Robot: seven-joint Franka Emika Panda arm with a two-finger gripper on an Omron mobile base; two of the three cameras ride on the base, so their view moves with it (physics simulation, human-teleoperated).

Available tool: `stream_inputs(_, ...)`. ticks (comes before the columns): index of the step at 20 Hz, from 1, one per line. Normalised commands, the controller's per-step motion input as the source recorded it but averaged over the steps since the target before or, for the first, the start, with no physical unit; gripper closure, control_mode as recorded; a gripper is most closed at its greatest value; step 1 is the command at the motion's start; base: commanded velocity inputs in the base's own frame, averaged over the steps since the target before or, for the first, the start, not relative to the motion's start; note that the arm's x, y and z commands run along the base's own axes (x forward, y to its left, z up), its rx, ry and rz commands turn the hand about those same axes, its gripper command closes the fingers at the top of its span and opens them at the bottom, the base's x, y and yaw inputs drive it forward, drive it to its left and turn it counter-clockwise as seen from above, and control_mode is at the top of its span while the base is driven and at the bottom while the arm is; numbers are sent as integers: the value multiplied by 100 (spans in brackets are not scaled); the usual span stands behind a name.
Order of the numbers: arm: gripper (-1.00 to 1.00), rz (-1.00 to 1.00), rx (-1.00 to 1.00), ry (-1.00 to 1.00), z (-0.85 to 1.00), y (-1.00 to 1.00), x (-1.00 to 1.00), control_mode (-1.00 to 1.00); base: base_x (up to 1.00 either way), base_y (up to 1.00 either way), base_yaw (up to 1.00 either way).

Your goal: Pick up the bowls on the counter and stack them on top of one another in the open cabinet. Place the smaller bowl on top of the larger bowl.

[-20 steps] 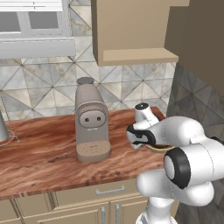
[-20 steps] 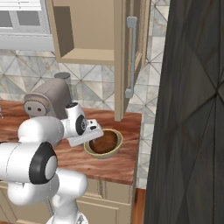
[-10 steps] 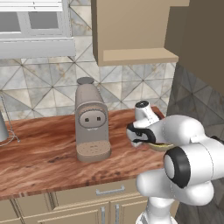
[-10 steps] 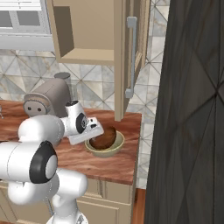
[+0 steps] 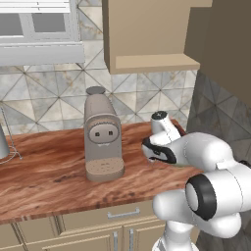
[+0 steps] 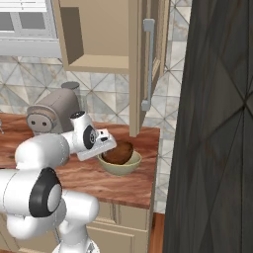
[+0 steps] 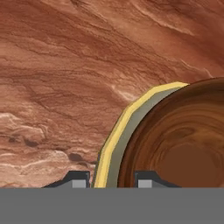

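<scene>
The smaller bowl (image 6: 118, 154), dark brown, sits inside the larger bowl (image 6: 121, 169), pale olive-yellow, on the counter (image 6: 123, 183) near its right end. The brown one looks tipped up on one side. My gripper (image 6: 109, 148) reaches down at the bowls' left rim. In the hand view my gripper (image 7: 112, 179) straddles the yellow rim (image 7: 118, 131) and the edge of the brown bowl (image 7: 183, 144). Its fingers stand apart, with a narrow gap on the outer side. The cabinet (image 6: 99, 64) hangs open above with a bare shelf.
A tall taupe coffee machine (image 5: 102, 142) stands on the counter left of the arm. The open cabinet door (image 6: 143, 64) hangs over the bowls. A dark wall (image 6: 217, 123) closes off the right side beyond the counter's end.
The fingers have drawn closer together around the rims. The brown bowl has tipped up inside the yellow one. The arm has shifted a little, its elbow now lower.
</scene>
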Motion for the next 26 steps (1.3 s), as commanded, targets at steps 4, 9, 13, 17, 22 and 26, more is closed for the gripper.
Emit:
stream_inputs(4,100,0,-4,-8,24,0,-9,-100,0,0,0)
stream_inputs(9,100,0,-4,-8,27,0,-9,-100,0,0,0)
stream_inputs(13,100,0,-5,-8,35,3,-11,-100,0,0,0)
stream_inputs(17,100,0,-6,-7,39,9,-10,-100,0,0,0)
stream_inputs(22,100,0,-6,-6,44,14,-11,-100,0,0,0)
stream_inputs(26,100,0,-7,-4,52,14,-9,-100,0,0,0)
